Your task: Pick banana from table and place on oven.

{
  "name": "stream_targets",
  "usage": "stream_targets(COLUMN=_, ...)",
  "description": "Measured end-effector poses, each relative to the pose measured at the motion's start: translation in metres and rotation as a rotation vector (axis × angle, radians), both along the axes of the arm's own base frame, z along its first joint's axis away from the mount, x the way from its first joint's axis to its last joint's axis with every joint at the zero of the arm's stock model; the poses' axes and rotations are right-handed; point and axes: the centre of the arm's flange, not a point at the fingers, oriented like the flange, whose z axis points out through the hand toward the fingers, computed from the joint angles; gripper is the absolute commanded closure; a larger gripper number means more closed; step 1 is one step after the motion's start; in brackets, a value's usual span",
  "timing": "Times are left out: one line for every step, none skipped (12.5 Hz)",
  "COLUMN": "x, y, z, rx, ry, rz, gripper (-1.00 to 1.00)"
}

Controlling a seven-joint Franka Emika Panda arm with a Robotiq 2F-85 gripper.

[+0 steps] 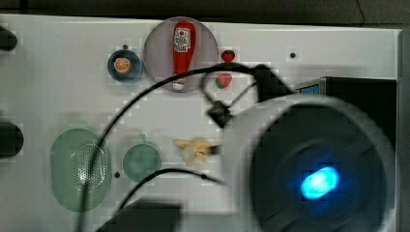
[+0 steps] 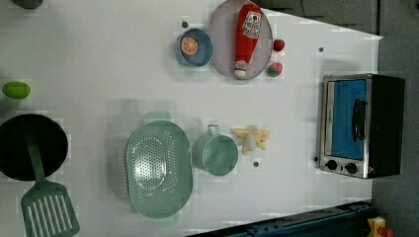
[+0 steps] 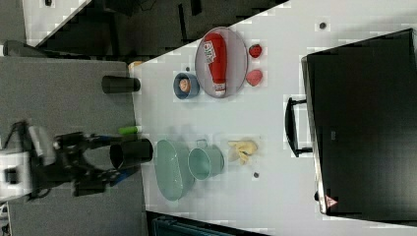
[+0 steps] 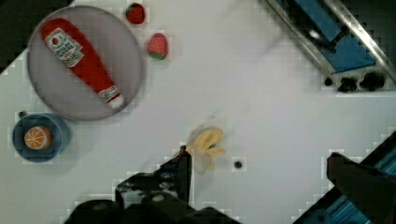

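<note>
Though peeled, banana (image 2: pixel 252 138) pale yellow

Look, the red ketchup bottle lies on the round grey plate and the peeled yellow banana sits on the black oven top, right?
Not quite. The ketchup bottle does lie on the grey plate, but the left view shows the banana on the white table, apart from the oven.

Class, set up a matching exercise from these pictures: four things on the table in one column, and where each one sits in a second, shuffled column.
Things:
1. ketchup bottle
2. orange slice
3. banana
4. spatula

Places:
a. in the small blue bowl
b. on the bare table, beside the teal cup
c. next to the black pan
d. on the round grey plate

Pairs: 1-d, 2-a, 3-b, 4-c
</note>
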Motion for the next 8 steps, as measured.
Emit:
stream_targets(x=-0.01, y=0.019, z=0.008, rx=-0.003, ry=-0.001, rz=0.001, gripper=-1.0)
stream_targets(x=-0.018, y=0.034, z=0.014, rx=-0.001, ry=0.0, rz=0.009, gripper=-1.0)
stream_targets(x=-0.021, y=0.043, z=0.017, rx=-0.004, ry=-0.006, rz=0.008, gripper=-1.0)
stream_targets(x=-0.022, y=0.044, z=0.014, rx=-0.007, ry=-0.001, rz=0.006, gripper=-1.0)
stream_targets(x=-0.022, y=0.043, z=0.007, rx=-0.002, ry=0.012, rz=-0.014, gripper=-1.0)
stream_targets(x=-0.018, y=0.038, z=0.0, rx=0.01, ry=0.022, rz=-0.034, gripper=-1.0)
stream_targets(x=-0.011, y=0.03, z=-0.009, rx=0.013, ry=0.032, rz=-0.051, gripper=-1.0)
stream_targets(x=-0.007, y=0.023, z=-0.016, rx=0.007, ry=0.046, rz=-0.068, gripper=-1.0)
